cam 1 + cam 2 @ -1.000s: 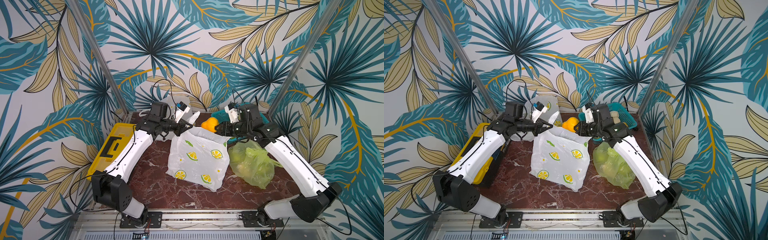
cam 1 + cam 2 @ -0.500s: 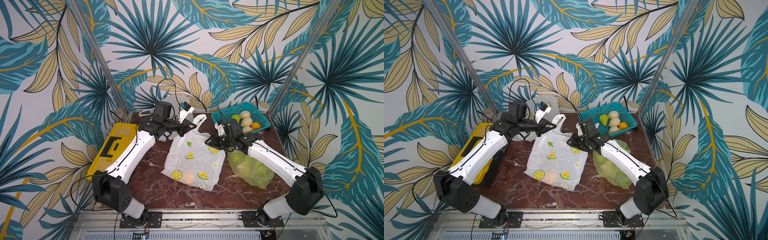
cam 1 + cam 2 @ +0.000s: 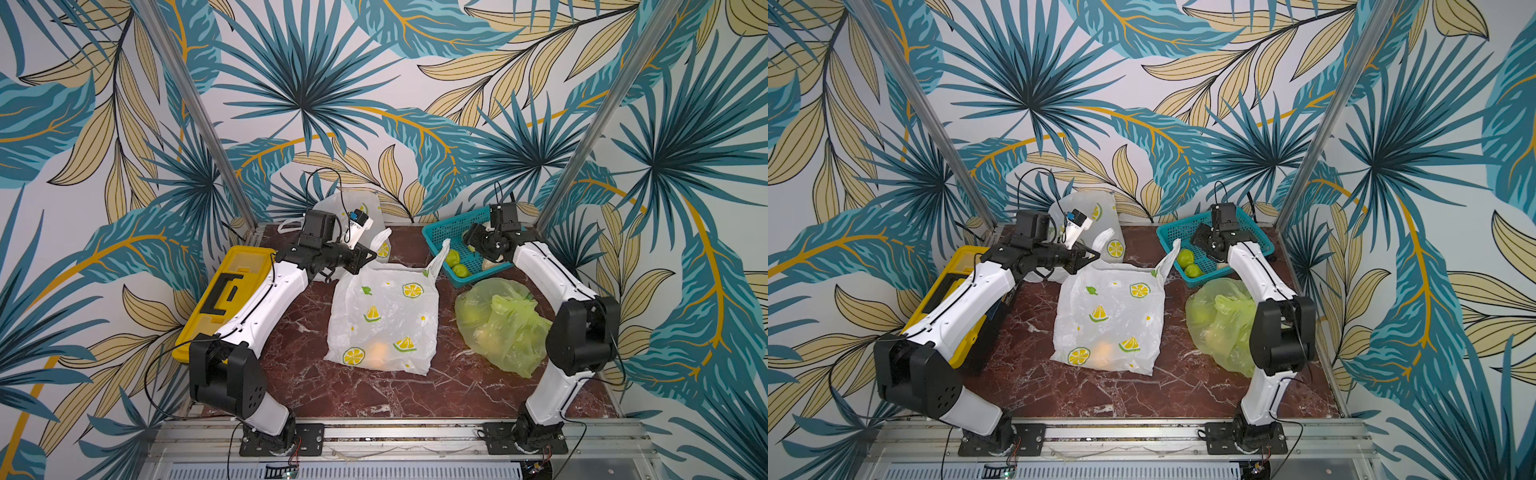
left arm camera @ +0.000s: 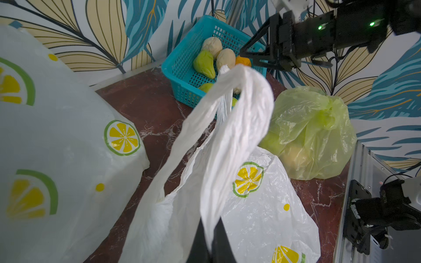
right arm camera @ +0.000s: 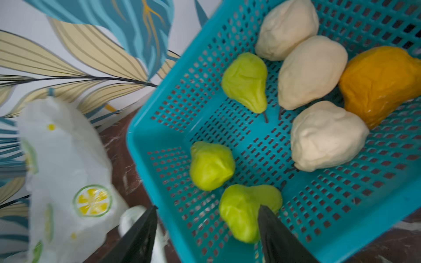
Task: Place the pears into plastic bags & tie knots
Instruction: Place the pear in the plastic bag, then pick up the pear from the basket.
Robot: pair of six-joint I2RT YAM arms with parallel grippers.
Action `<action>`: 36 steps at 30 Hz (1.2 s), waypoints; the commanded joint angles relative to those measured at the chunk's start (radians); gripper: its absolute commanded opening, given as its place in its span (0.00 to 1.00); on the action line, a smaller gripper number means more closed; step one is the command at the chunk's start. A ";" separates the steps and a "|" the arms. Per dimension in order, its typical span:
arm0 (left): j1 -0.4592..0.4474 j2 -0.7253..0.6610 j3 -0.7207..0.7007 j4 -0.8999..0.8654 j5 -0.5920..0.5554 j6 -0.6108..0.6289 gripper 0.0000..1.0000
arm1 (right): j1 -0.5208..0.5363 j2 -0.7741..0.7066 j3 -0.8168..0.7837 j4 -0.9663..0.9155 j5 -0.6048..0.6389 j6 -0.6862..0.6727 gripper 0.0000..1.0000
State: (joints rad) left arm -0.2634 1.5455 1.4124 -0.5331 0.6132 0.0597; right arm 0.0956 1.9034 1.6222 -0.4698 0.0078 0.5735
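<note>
The white bag [image 3: 382, 316] lies lengthwise front-to-back, handle [image 4: 227, 127] pinched in left claw [image 4: 209, 222]; right claw [image 5: 207, 206] spread over pears [image 5: 210, 165].

no legible text, labels or numbers anywhere

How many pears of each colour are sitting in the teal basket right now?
Green pears: 3
Cream pears: 3
Orange pears: 1
Total: 7 pears in view in the teal basket, counted in the right wrist view. That view cuts off part of the basket.
</note>
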 commanded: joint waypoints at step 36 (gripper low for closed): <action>-0.047 -0.047 0.030 0.018 0.056 -0.005 0.00 | 0.026 -0.124 0.008 -0.022 -0.145 -0.073 0.32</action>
State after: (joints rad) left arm -0.3050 1.5219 1.3972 -0.5339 0.6586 0.0486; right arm 0.1024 1.8633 1.7039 -0.4950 -0.1219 0.5236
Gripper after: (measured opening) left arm 0.045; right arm 0.517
